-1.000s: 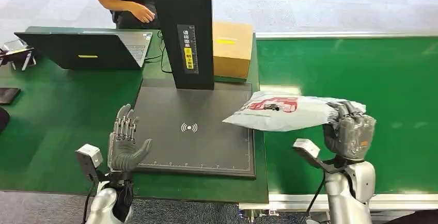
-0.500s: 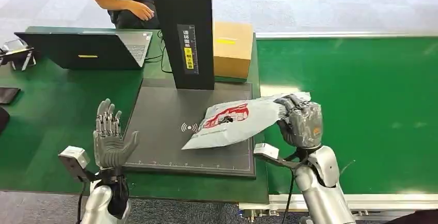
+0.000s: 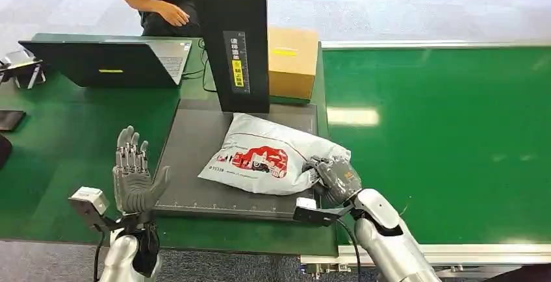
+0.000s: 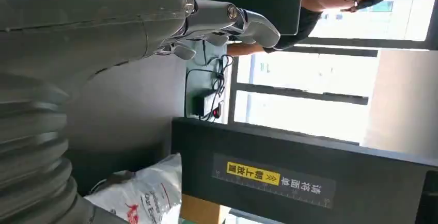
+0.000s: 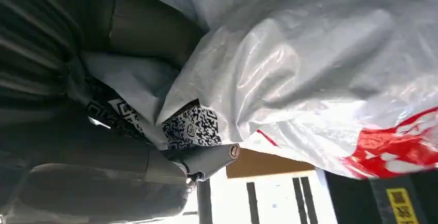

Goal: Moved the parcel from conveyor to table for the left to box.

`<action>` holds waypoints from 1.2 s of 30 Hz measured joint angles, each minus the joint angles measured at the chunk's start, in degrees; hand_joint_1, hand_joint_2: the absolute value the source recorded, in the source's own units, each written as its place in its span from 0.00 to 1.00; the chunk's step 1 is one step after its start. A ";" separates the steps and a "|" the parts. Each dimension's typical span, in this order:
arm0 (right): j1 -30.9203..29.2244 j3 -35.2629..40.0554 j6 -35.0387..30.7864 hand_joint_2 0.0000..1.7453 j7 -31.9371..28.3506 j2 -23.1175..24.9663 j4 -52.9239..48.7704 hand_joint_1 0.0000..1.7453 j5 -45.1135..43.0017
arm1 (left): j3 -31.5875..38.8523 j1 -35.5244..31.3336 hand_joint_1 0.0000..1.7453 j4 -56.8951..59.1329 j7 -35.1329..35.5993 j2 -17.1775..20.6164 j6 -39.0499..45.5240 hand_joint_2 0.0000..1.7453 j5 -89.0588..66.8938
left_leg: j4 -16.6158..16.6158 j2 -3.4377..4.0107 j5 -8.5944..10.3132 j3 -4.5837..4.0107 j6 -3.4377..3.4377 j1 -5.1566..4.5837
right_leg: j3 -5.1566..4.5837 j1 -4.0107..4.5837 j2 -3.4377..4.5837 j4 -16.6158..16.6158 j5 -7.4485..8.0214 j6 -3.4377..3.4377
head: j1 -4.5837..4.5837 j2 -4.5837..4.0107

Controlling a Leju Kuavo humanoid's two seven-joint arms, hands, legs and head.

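The parcel, a white bag with red print, lies on the dark pad of the green worktop, just in front of the black post. The right hand grips its corner at 4 o'clock. The left hand is raised at the pad's 8 o'clock, fingers spread, holding nothing. A box stands at 1 o'clock beside the post, a laptop at 10, a person behind it. The conveyor runs at 3 o'clock.
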 measured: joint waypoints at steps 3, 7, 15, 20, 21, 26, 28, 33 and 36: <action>-0.91 0.55 -0.37 1.00 -0.04 -0.37 1.78 1.00 -0.17 | 0.00 0.14 0.00 0.00 -0.04 0.05 -0.02 1.00 -0.07 | 0.00 0.01 0.00 0.07 0.00 0.00 | 0.04 0.00 0.02 0.00 0.00 0.00 | 0.00 0.00; -0.97 0.96 -2.95 1.00 -4.20 -0.63 2.41 1.00 -2.58 | -0.09 0.10 0.00 0.00 -0.07 0.09 -0.39 1.00 -0.24 | 0.00 0.01 0.01 0.11 -0.01 0.00 | 0.06 0.00 0.02 0.00 0.01 -0.01 | 0.00 0.00; 0.08 2.95 -10.08 1.00 -14.82 -0.87 1.77 1.00 -6.73 | -1.44 -1.09 0.00 0.66 -0.07 0.13 -0.70 1.00 -0.57 | 0.00 0.01 0.01 0.03 -0.01 0.00 | 0.01 0.01 0.02 0.00 0.01 -0.02 | 0.00 0.00; -0.21 4.98 -12.90 1.00 -16.22 -0.48 1.69 1.00 -7.02 | -2.21 -1.62 0.00 1.29 -0.33 0.33 -0.70 1.00 0.07 | -0.01 0.01 0.00 -0.02 -0.01 0.00 | -0.03 0.01 0.02 0.00 0.00 -0.01 | 0.00 0.00; -0.38 5.36 -13.16 1.00 -16.33 -0.37 1.73 1.00 -7.02 | -2.43 -1.72 0.00 1.38 -0.37 0.37 -0.70 1.00 0.15 | -0.01 0.01 0.00 -0.02 -0.01 0.00 | -0.03 0.01 0.02 0.00 0.00 -0.01 | 0.00 0.00; -1.58 6.73 -14.92 1.00 -16.50 0.09 3.04 0.96 -7.19 | -2.86 -2.22 0.00 1.88 -0.39 0.42 -0.70 1.00 0.39 | 0.00 0.01 0.01 -0.02 0.00 0.00 | -0.02 0.00 0.01 0.00 0.00 -0.01 | 0.02 0.00; -2.09 7.06 -15.61 1.00 -16.28 0.24 4.04 0.79 -7.52 | -2.95 -2.34 0.00 2.03 -0.39 0.46 -0.68 1.00 0.42 | 0.00 0.01 0.01 -0.02 0.00 0.00 | -0.01 0.00 0.01 0.00 0.00 -0.01 | 0.00 0.00; -3.17 7.23 -15.02 1.00 -14.71 0.72 6.56 0.00 -8.59 | -2.97 -2.33 0.00 2.08 -0.41 0.61 -0.61 1.00 0.50 | 0.00 0.01 0.01 -0.02 0.00 0.00 | -0.02 0.00 0.01 0.00 0.00 -0.01 | 0.00 0.00; -3.79 7.23 -13.13 0.00 -14.25 0.98 7.83 0.00 -10.39 | -3.04 -2.31 0.00 2.08 -0.44 0.74 -0.61 1.00 0.55 | 0.00 0.01 0.01 -0.02 0.00 0.00 | -0.02 0.01 0.01 0.00 0.00 -0.01 | 0.00 0.00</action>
